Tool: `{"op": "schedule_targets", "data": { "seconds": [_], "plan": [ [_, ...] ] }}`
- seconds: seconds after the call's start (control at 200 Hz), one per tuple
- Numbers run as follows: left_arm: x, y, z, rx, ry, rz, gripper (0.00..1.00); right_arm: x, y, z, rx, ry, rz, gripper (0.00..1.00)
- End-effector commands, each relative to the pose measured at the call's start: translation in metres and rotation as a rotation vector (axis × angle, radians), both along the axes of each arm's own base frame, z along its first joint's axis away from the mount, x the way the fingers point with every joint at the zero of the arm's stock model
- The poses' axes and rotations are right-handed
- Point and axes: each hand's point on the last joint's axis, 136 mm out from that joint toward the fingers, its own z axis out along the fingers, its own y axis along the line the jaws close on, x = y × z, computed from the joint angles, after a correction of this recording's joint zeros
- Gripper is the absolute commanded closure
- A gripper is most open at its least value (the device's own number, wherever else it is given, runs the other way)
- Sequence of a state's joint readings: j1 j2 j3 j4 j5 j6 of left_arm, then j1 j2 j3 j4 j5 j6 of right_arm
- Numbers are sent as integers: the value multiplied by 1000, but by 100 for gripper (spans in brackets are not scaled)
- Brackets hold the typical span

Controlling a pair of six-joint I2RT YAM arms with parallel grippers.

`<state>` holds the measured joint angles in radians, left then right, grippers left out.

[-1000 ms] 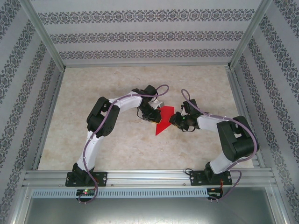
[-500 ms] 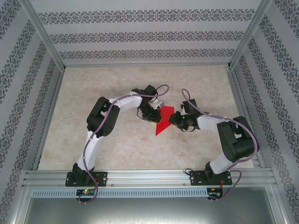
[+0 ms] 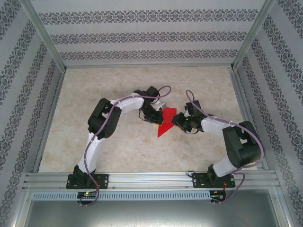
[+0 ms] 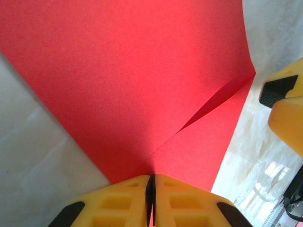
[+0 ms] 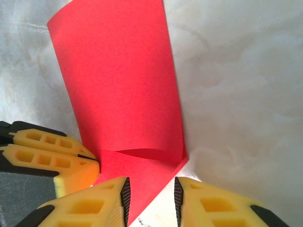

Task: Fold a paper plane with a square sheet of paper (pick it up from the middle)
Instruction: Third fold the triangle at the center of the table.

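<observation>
Little has changed over the last second — only the right arm's elbow has swung slightly out to the right. The square sheet of paper (image 3: 165,123) lies where it was, mid-table (image 3: 118,90), tapering to a point on its near side. The left gripper (image 3: 154,118) is clamped on the sheet's left edge, fingers pressed together on the red paper. The right gripper (image 3: 176,121) sits at the right edge, fingers apart — a corner of the sheet lies in the gap.
</observation>
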<state>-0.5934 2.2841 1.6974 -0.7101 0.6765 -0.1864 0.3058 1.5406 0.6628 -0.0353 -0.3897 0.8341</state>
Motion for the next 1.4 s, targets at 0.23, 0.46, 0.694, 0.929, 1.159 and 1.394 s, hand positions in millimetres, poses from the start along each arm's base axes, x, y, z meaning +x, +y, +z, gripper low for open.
{"op": "schedule_targets", "data": {
  "seconds": [0.23,0.46,0.694,0.929,1.159,1.394],
  "plan": [
    [-20,43,-61,219,71,4,86,5,12,-4,25,5,35,66],
    [-21,44,-61,222,70,3,86,6,18,3,72,-22,44,69],
    [-20,43,-60,220,68,3,86,7,20,7,106,-31,35,71],
    [-19,42,-58,214,66,6,86,5,29,11,167,-42,41,73],
    [-18,38,-53,195,64,8,86,1,26,2,123,-20,43,86],
    [-16,38,-50,187,61,12,86,-1,19,-9,10,19,62,93]
  ]
}}
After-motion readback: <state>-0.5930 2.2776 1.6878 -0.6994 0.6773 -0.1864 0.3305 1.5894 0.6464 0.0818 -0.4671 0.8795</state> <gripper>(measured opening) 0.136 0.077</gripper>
